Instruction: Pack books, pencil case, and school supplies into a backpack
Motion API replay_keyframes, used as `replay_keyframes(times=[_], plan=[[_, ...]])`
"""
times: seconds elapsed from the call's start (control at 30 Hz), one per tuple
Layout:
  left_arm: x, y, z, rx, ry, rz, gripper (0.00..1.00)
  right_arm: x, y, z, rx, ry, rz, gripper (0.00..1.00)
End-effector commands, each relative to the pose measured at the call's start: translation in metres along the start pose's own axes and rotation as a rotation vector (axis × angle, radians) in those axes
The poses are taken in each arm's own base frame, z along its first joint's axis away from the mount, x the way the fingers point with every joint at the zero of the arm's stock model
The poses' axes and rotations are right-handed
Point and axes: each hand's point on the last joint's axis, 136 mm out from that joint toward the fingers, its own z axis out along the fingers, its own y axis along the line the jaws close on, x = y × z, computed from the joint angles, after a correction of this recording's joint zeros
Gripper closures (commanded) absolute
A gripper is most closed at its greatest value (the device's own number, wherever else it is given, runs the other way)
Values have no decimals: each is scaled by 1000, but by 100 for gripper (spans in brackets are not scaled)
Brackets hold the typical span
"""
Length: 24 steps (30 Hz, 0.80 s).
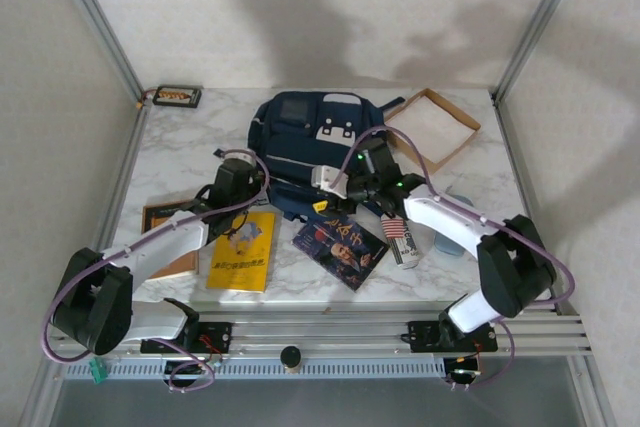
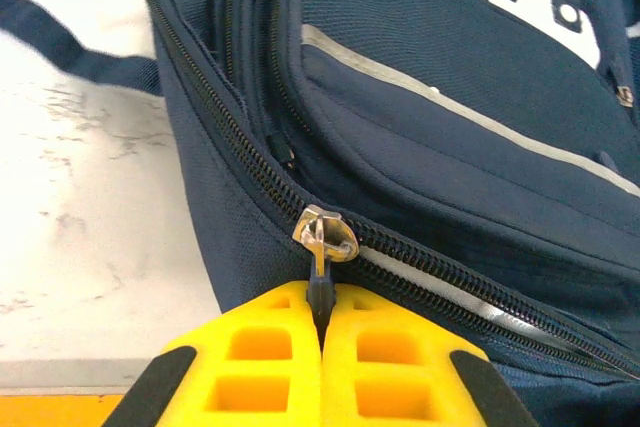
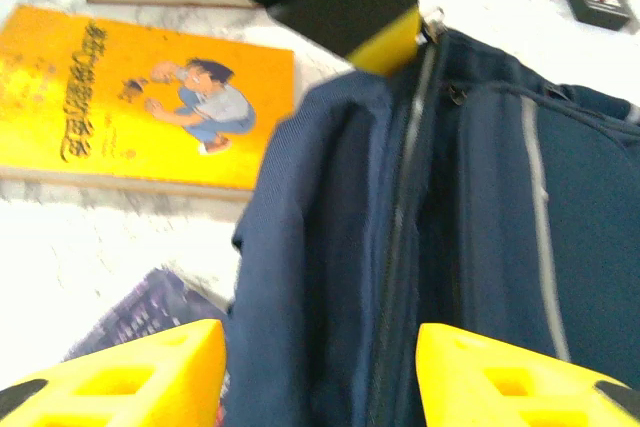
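Slippage is the main worry. Nearest the arms, the yellow book point(image 1: 240, 252), the dark blue book point(image 1: 340, 244) and the brown book point(image 1: 160, 215) lie flat on the tabletop point(image 1: 190, 147), none of them packed yet.

Just beyond them is the near end of the backpack point(image 1: 300, 142). There the left tool point(image 2: 322, 309) is pinched fully together on the thin dark pull tab point(image 2: 320, 285) hanging from the metal slider point(image 2: 325, 234) of the main zipper. The tab is narrow and only its lower end sits between the pads, so a tug off the line of the teeth could pull it free.

The right tool point(image 3: 320, 347) is spread wide with the bag's side fabric between its fingers, gripping nothing. Whether the pads touch cloth I cannot tell. With nothing pinning the bag, a pull on the zipper may drag the whole backpack across the smooth marble instead of opening it, and nudge the dark blue book close by. Loose fabric along the teeth could also snag the slider.

Farther back, the cardboard tray point(image 1: 432, 127) lies beside the bag, out of the way.
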Motion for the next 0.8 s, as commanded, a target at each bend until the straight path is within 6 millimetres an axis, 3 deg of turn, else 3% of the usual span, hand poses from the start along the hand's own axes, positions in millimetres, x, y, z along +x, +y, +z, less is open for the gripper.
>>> replay_keyframes(times=[0.0, 0.17, 0.4, 0.5, 0.63, 0.77], plan=[[-21, -28, -12, 106, -79, 4, 100, -14, -9, 21, 1, -6, 9, 45], [-20, -31, -18, 113, -85, -2, 100, -24, -29, 40, 16, -56, -11, 46], [-16, -29, -19, 108, -86, 5, 100, -20, -46, 70, -5, -55, 15, 50], [-19, -26, -20, 87, -95, 10, 100, -16, -50, 77, -16, -26, 6, 60], [-25, -17, -22, 33, -118, 12, 100, -12, -49, 74, -35, 25, -15, 98], [-36, 23, -19, -131, -137, -52, 100, -24, -47, 57, -17, 10, -63, 100]])
